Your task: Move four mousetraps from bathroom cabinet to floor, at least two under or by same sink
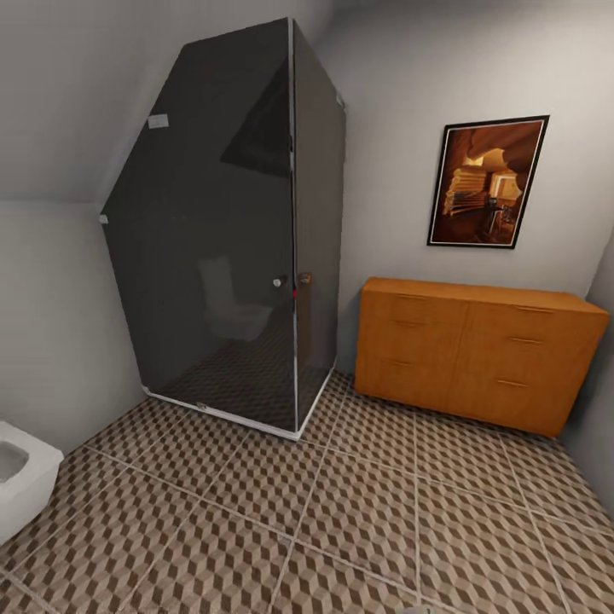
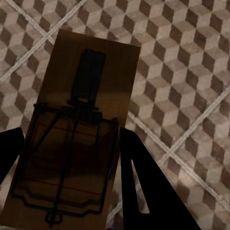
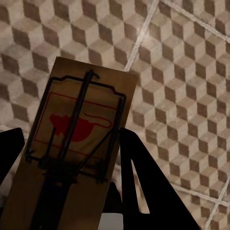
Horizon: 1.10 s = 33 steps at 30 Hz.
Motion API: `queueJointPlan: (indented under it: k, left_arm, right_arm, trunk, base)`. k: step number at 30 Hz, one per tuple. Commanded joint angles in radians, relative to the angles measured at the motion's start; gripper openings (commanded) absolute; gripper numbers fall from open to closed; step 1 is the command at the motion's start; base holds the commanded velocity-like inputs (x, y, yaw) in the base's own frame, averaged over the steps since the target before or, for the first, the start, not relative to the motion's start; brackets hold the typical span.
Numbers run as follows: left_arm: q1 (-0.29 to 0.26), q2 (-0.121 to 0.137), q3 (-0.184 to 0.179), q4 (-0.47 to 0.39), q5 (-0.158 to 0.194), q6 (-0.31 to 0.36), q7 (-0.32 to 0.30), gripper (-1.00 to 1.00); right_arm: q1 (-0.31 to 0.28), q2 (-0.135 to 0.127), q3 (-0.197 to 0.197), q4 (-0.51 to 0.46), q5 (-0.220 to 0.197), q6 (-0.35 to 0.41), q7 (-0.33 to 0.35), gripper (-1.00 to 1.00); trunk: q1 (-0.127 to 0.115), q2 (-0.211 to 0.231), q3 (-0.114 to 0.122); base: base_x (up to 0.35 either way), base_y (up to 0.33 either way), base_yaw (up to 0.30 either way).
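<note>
Grey walls under a sloped ceiling; dark glass shower enclosure [image 1: 230,230] far left; framed picture [image 1: 487,182] on far wall, right; white fixture [image 1: 21,477] near left edge; soft, even light.

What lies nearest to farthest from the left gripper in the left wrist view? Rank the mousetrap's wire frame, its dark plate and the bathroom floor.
1. The wire frame of the mousetrap, between the jaws of the left gripper.
2. The dark plate, on the board's far half, beyond the jaws.
3. The bathroom floor, behind the trap, past its far edge.
</note>
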State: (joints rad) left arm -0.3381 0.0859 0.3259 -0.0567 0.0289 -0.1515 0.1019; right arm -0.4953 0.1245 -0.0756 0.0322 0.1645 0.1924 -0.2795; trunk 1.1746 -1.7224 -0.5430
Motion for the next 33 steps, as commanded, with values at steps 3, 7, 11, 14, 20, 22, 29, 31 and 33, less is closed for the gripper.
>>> queueJointPlan:
  k: [3, 7, 11, 14, 20, 22, 29, 31, 33]
  left_arm:
    - [-0.001, 0.000, 0.001, 0.002, 0.003, -0.004, -0.002, -1.00]
    - [-0.001, 0.000, 0.001, 0.002, 0.003, -0.004, -0.002, -1.00]
    - [-0.001, 0.000, 0.001, 0.002, 0.003, -0.004, -0.002, -1.00]
    - [-0.001, 0.000, 0.001, 0.002, 0.003, -0.003, -0.002, -1.00]
    - [-0.001, 0.000, 0.001, 0.002, 0.003, -0.003, -0.002, -1.00]
    - [-0.001, 0.000, 0.001, 0.002, 0.003, -0.003, -0.002, -1.00]
    - [-0.001, 0.000, 0.001, 0.002, 0.003, -0.003, -0.002, -1.00]
    - [-0.001, 0.000, 0.001, 0.002, 0.003, -0.003, -0.002, -1.00]
    - [-0.001, 0.000, 0.001, 0.002, 0.003, -0.003, -0.002, -1.00]
  right_arm:
    - [-0.001, 0.000, -0.008, 0.001, 0.010, 0.002, -0.003, -1.00]
    - [-0.002, 0.000, -0.008, 0.002, 0.010, 0.002, -0.003, -1.00]
    - [-0.002, 0.000, -0.008, 0.002, 0.010, 0.002, -0.004, -1.00]
    - [-0.002, 0.000, -0.007, 0.002, 0.010, 0.002, -0.004, -1.00]
    - [-0.002, 0.000, -0.008, 0.001, 0.010, 0.002, -0.004, -1.00]
    - [-0.002, 0.000, -0.008, 0.002, 0.010, 0.002, -0.004, -1.00]
    - [-0.002, 0.000, -0.008, 0.001, 0.010, 0.002, -0.004, -1.00]
    - [-0.002, 0.000, -0.008, 0.001, 0.010, 0.002, -0.004, -1.00]
    - [-0.002, 0.000, -0.008, 0.001, 0.010, 0.002, -0.004, -1.00]
  trunk:
    - [0.000, -0.001, -0.001]
    - [0.000, -0.001, -0.001]
    - [0.000, -0.001, -0.001]
    - [0.000, -0.001, -0.001]
    - [0.000, -0.001, -0.001]
    - [0.000, -0.001, -0.001]
    - [0.000, -0.001, -0.001]
    - [0.000, -0.001, -0.001]
    - [0.000, -0.001, -0.001]
  base:
    - [0.000, 0.000, 0.273]
    - [0.000, 0.000, 0.273]
    - [0.000, 0.000, 0.273]
    - [0.000, 0.000, 0.273]
    - [0.000, 0.000, 0.273]
    - [0.000, 0.000, 0.273]
    - [0.000, 0.000, 0.273]
    - [0.000, 0.000, 0.273]
    - [0.000, 0.000, 0.273]
